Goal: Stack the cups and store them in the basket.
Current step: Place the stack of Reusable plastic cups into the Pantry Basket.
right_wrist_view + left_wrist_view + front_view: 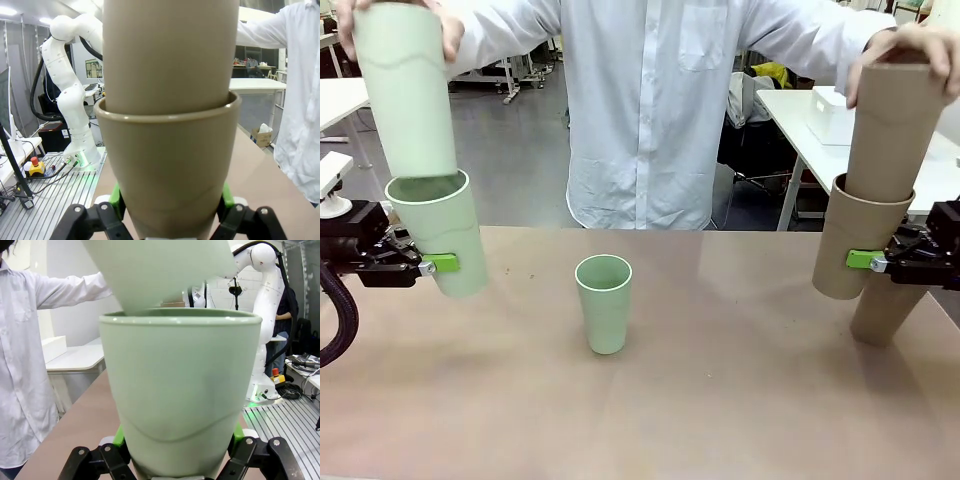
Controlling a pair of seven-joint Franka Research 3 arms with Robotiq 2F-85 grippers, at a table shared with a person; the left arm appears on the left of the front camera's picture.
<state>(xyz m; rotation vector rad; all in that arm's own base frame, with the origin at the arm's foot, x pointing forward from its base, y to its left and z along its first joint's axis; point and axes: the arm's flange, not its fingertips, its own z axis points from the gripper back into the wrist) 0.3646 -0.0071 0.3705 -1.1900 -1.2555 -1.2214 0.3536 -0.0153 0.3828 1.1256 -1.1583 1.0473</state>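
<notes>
Step in hand: nesting, judged from the frames; a person at the top of the front view lowers one cup into each cup the robot holds.
Left gripper [432, 264]: pinching a green cup [442, 232] by its lower wall at the left edge of the frame, held above the bench, mouth up and tipped slightly.
Upper green cup [405, 88]: in the person's hand [350, 22] at upper left, its base just entering the held cup's mouth, leaning a little off that cup's line.
Right gripper [873, 262]: pinching a brown cup [860, 238] at the right edge, mouth up, tilted.
Upper brown cup [897, 125]: under the person's other hand [910, 52] at upper right, already partly seated in the held cup.
Third brown cup [882, 312]: low at the right edge, behind the held one; whether it stands on the bench or hangs nested under it I cannot tell.
Spare green cup [604, 302]: upright, alone at the middle of the bench [720, 400], well apart from both grippers.
Basket: a white bin [835, 112] sits on a far table at upper right; I cannot be sure it is the one meant.
Doing it well: keep both grippers steady and the grip firm, since the downward push could slide a smooth tapered cup through the pads.
Alignment: levelling the left cup's mouth toward the incoming base should stop the rims catching.
Risk: a hard push may wedge the cups or tip them out of the pinch.
</notes>
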